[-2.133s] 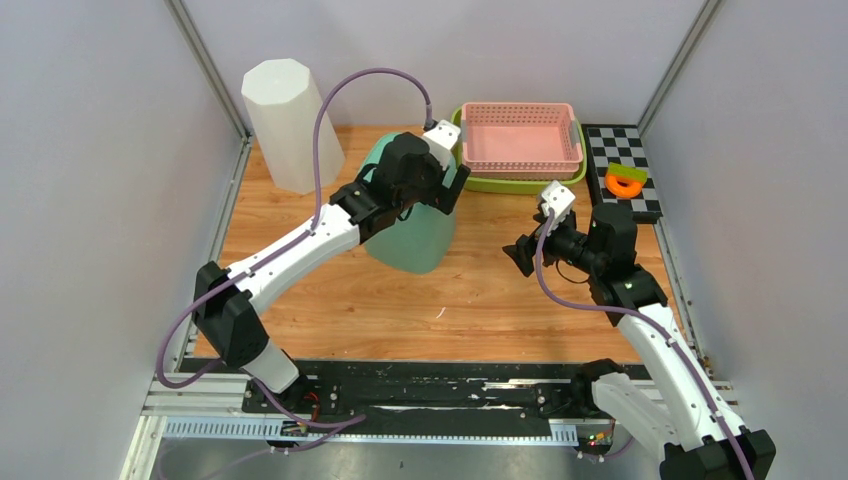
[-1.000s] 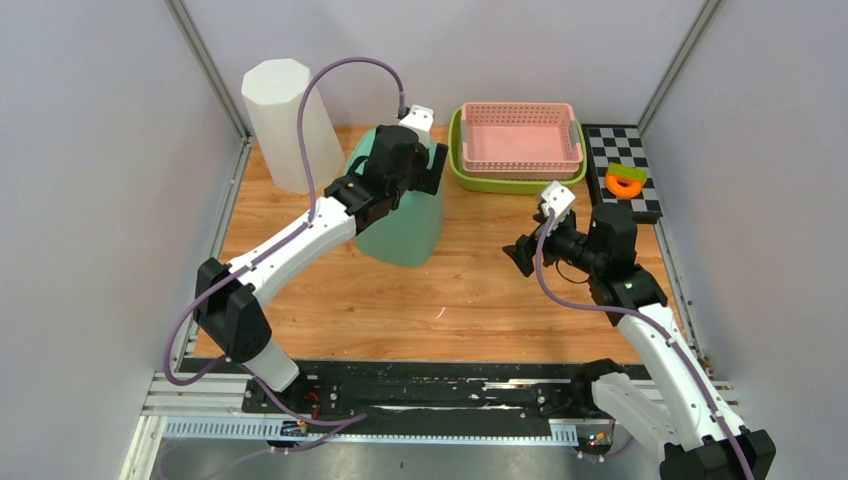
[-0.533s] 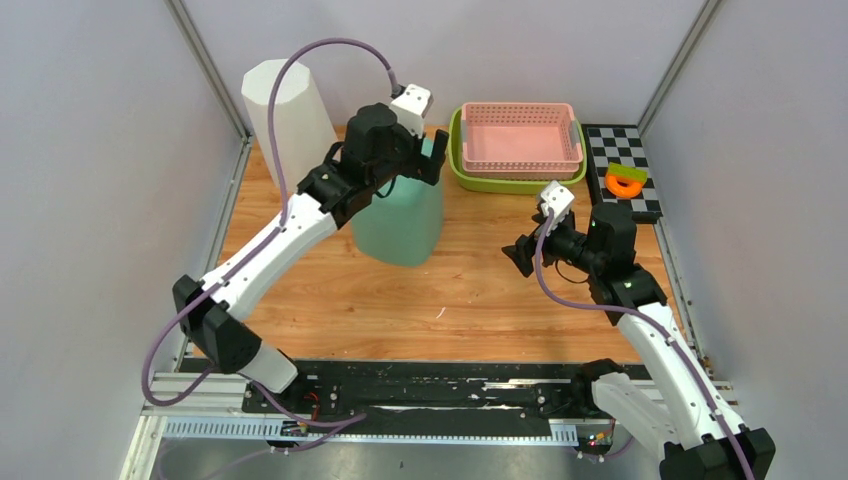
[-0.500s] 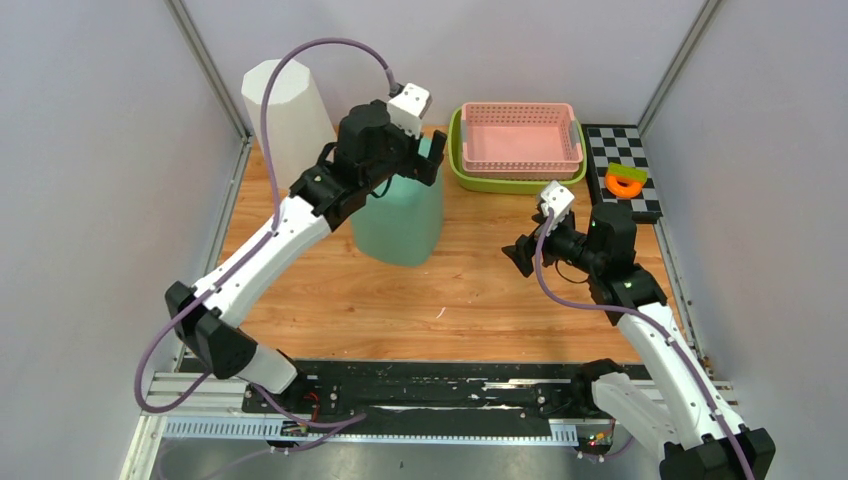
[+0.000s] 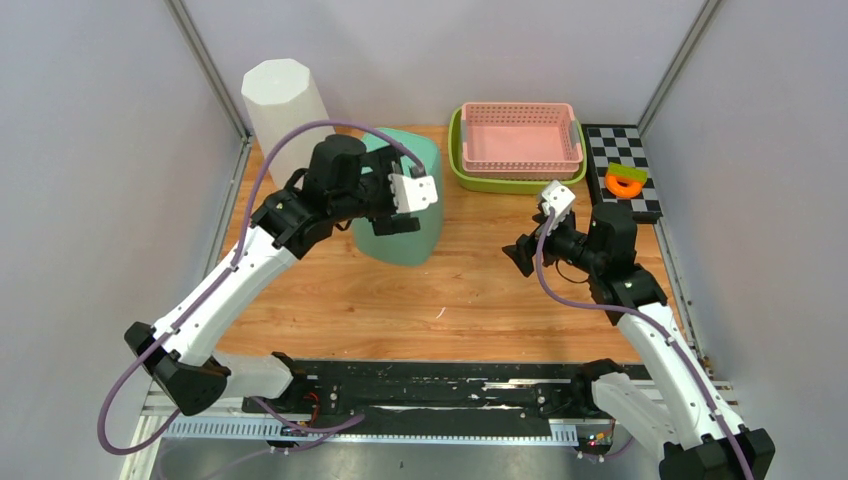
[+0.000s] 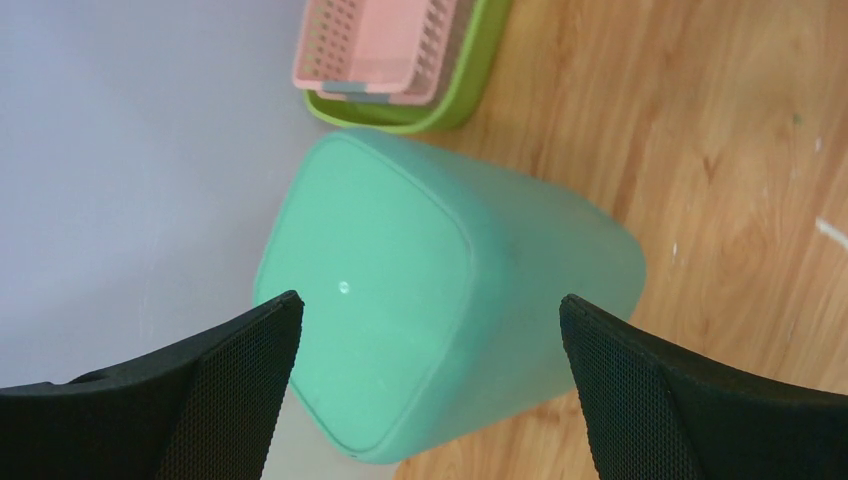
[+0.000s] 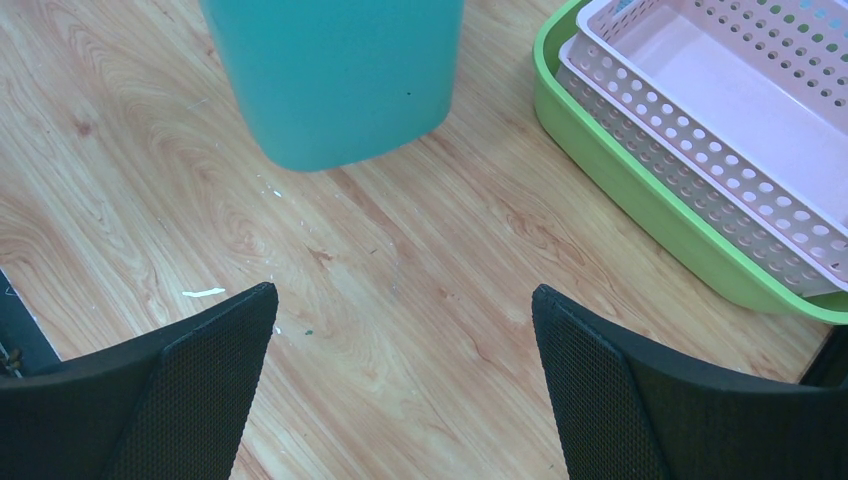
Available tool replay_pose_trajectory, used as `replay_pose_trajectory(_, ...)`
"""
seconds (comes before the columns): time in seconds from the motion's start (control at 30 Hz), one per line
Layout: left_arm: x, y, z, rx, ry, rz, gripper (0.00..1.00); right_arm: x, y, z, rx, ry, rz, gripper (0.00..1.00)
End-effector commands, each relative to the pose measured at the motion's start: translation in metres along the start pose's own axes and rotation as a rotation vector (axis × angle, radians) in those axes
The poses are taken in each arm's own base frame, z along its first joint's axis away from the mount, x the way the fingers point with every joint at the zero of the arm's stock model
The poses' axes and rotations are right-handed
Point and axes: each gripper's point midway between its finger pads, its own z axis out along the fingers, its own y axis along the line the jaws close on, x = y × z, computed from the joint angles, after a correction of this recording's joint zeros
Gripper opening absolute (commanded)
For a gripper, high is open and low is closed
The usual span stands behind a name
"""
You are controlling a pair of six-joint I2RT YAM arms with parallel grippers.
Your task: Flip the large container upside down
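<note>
Finding 1, views compared. The top external view shows the large container [image 5: 418, 238] standing on the table [image 5: 400, 300] left of centre, near the back, with the left arm's wrist hiding part of its upper face. The left wrist view supplies what that view hides: the face turned upward is closed and smooth, with one small mould mark. The right wrist view shows only the container's lower side wall, resting on the wood and well apart from the green tray [image 7: 640, 200], which holds the pink basket [image 7: 720, 90]. Only the top view takes in the tall white bin [image 5: 285, 120] in the back left corner.

Finding 2, pose. The left arm reaches forward with its wrist bent over the container. The left gripper [image 6: 428, 305] hangs above the closed face, its jaws spread wide and touching nothing. The right arm is folded at the elbow (forearm pointing left). The right gripper [image 7: 405, 290] is also spread wide and empty above bare wood.
</note>
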Motion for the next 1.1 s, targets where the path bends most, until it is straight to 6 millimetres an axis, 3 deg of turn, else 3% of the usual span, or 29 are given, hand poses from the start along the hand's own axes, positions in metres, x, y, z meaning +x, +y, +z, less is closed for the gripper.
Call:
replay_pose_trajectory(0.0,0.041,-0.040,-0.004,0.188,0.108,0.224,1.00,0.003,0.000,-0.001,-0.004,-0.005,0.014,1.00)
replay_pose_trajectory(0.1,0.051,-0.042,-0.002,0.192,0.138,0.248,1.00,0.004,0.001,-0.001,-0.005,-0.004,0.015,1.00)
replay_pose_trajectory(0.57,0.074,-0.007,0.032,-0.058,0.215,0.191,1.00,0.004,0.000,-0.002,-0.002,-0.004,0.018,1.00)
replay_pose_trajectory(1.07,0.087,-0.007,0.053,-0.093,0.255,0.085,0.95,0.003,0.000,-0.002,-0.001,-0.006,0.018,1.00)
